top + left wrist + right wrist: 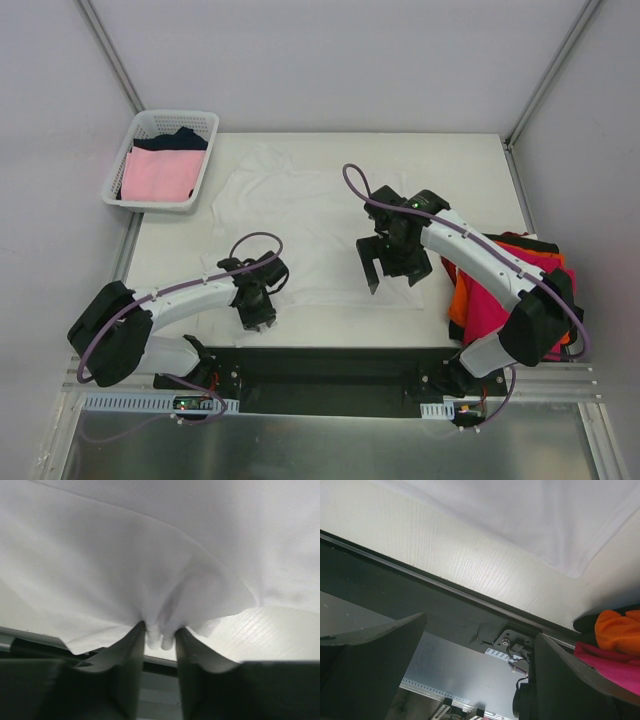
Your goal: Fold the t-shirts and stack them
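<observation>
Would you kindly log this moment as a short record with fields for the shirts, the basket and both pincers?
white shirt: spread on the table
left pincer: pinching the white shirt's near edge
right pincer: open, empty, above the white shirt's near right corner
basket: far left, holding a pink shirt and a dark shirt
magenta shirt: piled with an orange shirt at the table's right edge
</observation>
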Tool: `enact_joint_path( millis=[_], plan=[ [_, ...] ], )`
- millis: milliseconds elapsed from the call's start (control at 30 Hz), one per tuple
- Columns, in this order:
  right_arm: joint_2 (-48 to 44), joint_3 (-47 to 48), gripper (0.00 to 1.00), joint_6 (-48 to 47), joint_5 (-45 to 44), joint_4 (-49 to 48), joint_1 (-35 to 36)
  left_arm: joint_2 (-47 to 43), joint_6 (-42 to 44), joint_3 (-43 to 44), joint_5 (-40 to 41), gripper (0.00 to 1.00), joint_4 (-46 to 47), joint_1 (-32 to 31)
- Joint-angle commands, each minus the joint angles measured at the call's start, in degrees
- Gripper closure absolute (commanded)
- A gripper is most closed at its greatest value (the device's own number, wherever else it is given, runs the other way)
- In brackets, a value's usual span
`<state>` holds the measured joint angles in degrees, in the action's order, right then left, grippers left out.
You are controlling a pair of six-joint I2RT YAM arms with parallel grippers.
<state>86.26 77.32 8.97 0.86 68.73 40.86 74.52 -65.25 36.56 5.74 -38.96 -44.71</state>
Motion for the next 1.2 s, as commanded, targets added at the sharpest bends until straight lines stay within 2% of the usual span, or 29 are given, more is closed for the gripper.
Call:
enact_joint_path(
  millis=[0, 67, 133, 367, 500, 567, 633, 733, 767, 833, 1000, 1167],
  plan=[
    [-0.65, 1.34, 0.04, 0.52, -0.51, 0.44, 0.18, 0.53, -0.66, -2.01, -0.73, 0.8, 0.64, -0.73],
    [-0.39, 1.34, 0.04, 0.61, -0.51, 0.53, 0.27, 0.8, -0.4, -1.75, -0.82, 0.87, 0.64, -0.73],
    [-0.13, 1.08, 0.04, 0.78, -0.51, 0.35, 0.18, 0.71, 0.04, -1.32, -0.9, 0.87, 0.55, -0.73],
    [-0.21, -0.41, 0.04, 0.96, -0.51, 0.09, 0.27, -1.13, 1.0, 1.76, -1.17, 0.76, -1.64, -0.82],
    [-0.48, -3.48, 0.04, 0.52, -5.6, -0.26, 0.18, -1.22, 1.71, 3.78, -0.99, 0.7, -2.79, -0.73],
    [-0.91, -5.24, 0.04, 0.52, -5.35, -0.7, 0.1, -0.96, 2.15, 4.66, -1.52, 0.6, -3.4, -0.73],
    [-2.14, -5.95, 0.04, 0.52, -4.21, -1.67, 0.1, -1.66, 2.15, 4.75, -1.87, 0.33, -3.84, -1.25],
    [-2.5, -6.83, 0.04, 1.13, -3.33, -2.28, 0.18, -4.47, 1.1, 3.53, -1.43, 0.07, -4.46, -2.13],
    [-2.41, -6.92, 0.04, 1.22, -3.15, -2.37, 0.18, -5.6, 0.66, 3.17, -1.52, 0.04, -4.54, -2.75],
    [-2.24, -7.09, 0.04, 1.4, -2.54, -2.63, 0.1, -6.05, -0.48, 1.86, -2.3, 0.02, -4.55, -3.89],
    [-1.8, -6.83, 0.04, 0.7, -2.8, -2.64, 0.1, -2.11, -4.95, 1.33, -2.31, 0.03, -4.37, -12.05],
    [-1.79, -7.44, 0.04, 0.26, -3.15, -2.46, 0.18, 1.85, -8.39, 0.89, -1.78, 0.04, -4.02, -14.88]
  ],
)
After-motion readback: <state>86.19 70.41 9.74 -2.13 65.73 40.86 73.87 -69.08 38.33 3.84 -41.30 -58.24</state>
